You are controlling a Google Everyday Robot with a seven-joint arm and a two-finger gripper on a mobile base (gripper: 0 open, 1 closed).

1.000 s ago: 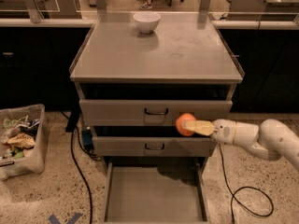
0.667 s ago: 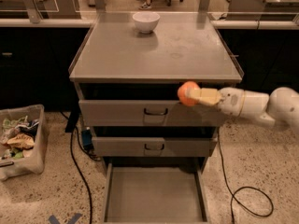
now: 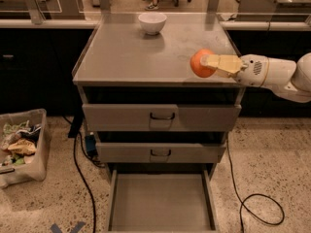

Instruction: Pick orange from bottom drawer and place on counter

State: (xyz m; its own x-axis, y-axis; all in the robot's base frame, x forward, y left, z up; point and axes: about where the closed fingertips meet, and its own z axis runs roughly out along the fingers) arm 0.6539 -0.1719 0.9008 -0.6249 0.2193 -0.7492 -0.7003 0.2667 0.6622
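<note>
My gripper (image 3: 206, 64) reaches in from the right on a white arm and is shut on the orange (image 3: 200, 64), a small bright-orange fruit. It holds the orange over the front right part of the grey counter (image 3: 131, 57), just above the surface. The bottom drawer (image 3: 160, 200) stands pulled open below, its flat grey floor bare.
A white bowl (image 3: 152, 23) sits at the back middle of the counter. The two upper drawers (image 3: 161, 117) with black handles are closed. A bin of clutter (image 3: 19, 147) stands on the floor at the left. Black cables (image 3: 82, 178) run on the floor on both sides.
The gripper has lifted the orange from in front of the upper drawers up to counter height, over the counter's front right part.
</note>
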